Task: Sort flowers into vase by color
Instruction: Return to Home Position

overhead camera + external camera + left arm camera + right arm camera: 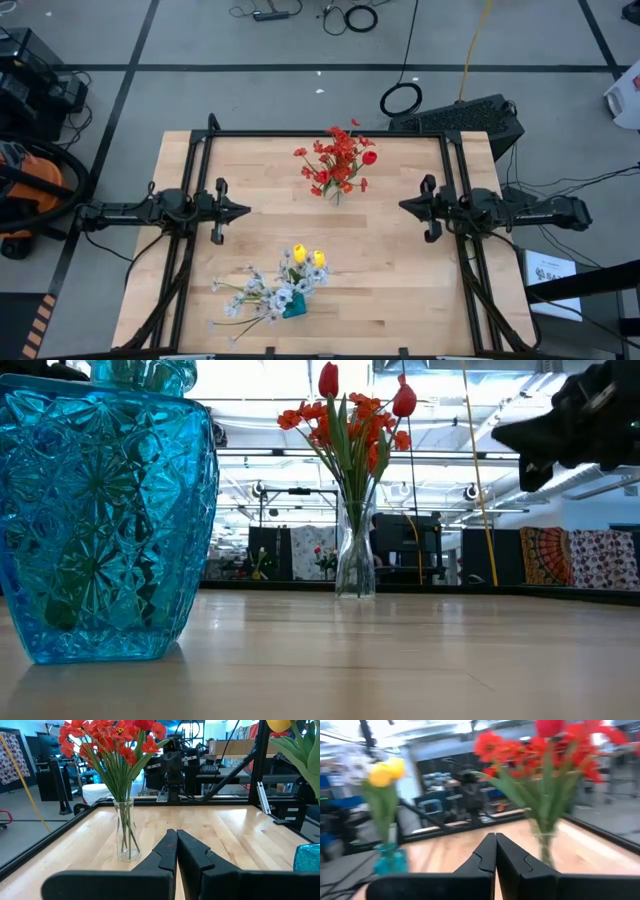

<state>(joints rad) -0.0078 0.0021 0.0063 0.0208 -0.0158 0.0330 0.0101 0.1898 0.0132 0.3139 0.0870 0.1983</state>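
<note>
High view says the sorting looks finished: the red flowers (338, 165) stand in the clear vase (355, 555) mid-counter, while the yellow tulips (307, 256) and white sprays (255, 295) share the blue vase (293, 307) close to the low camera, and I spot no stem loose on the counter (400, 290). Left end effector (243, 211) and right end effector (405, 205) hang at their own sides, well apart from both vases, fingers pressed together on nothing. Only parking the arms seems left.
</note>
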